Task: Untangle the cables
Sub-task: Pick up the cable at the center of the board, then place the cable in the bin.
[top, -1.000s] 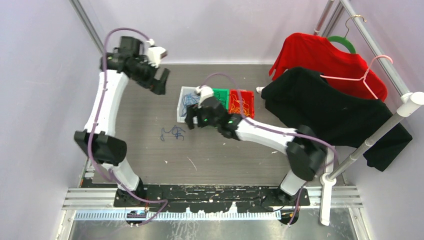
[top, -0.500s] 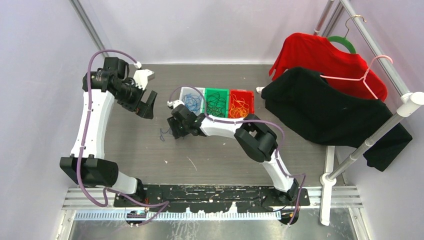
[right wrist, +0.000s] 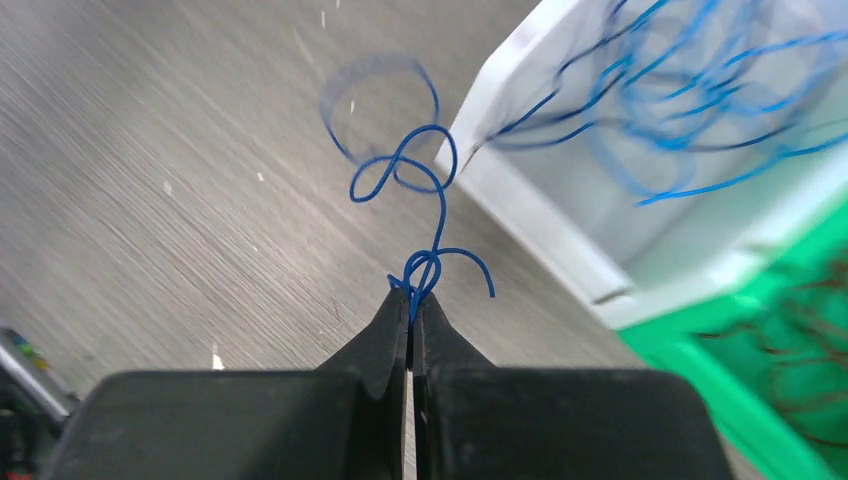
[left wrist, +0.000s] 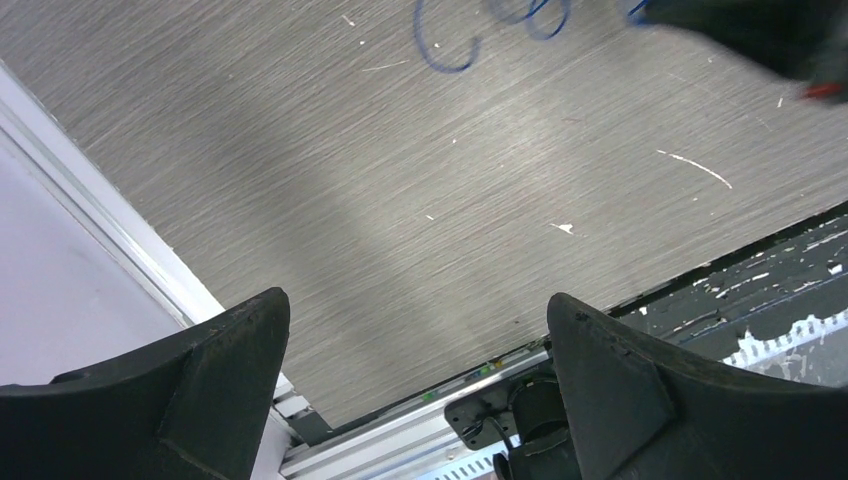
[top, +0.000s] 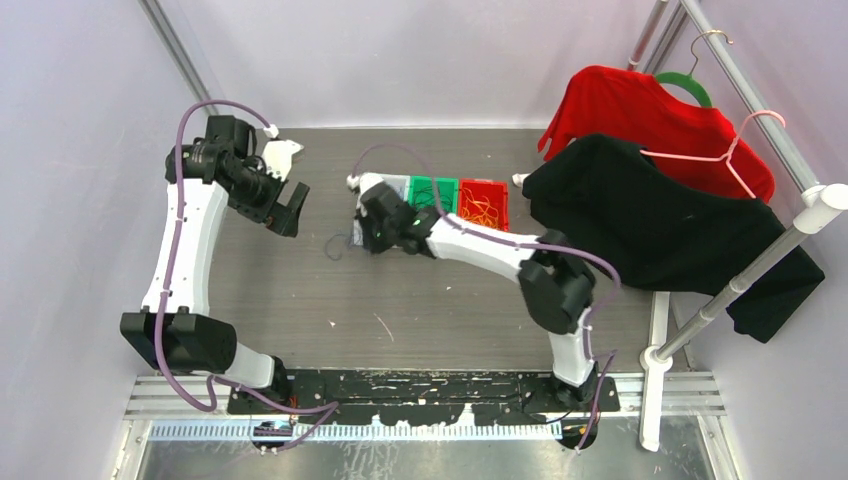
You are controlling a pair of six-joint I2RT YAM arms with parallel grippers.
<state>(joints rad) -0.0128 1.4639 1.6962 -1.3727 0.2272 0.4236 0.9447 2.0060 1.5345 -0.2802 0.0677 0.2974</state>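
Top view: my right claw [top: 362, 238] is on the one loose blue cable [top: 340, 243], with the colour-sorted bins [top: 434, 179] to its right, so the job looks nearly done. Left wrist: my left claw [left wrist: 412, 305] gapes empty, the cable loops far ahead. Right wrist: jaws clamped on that cable, and the white bin [right wrist: 530, 235] wall ahead-right is in the way.

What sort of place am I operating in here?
Probably a lab robot test cell, not a home: plain lavender walls box in a scuffed grey table, with colour-coded bins and a clothes rack staged as props.
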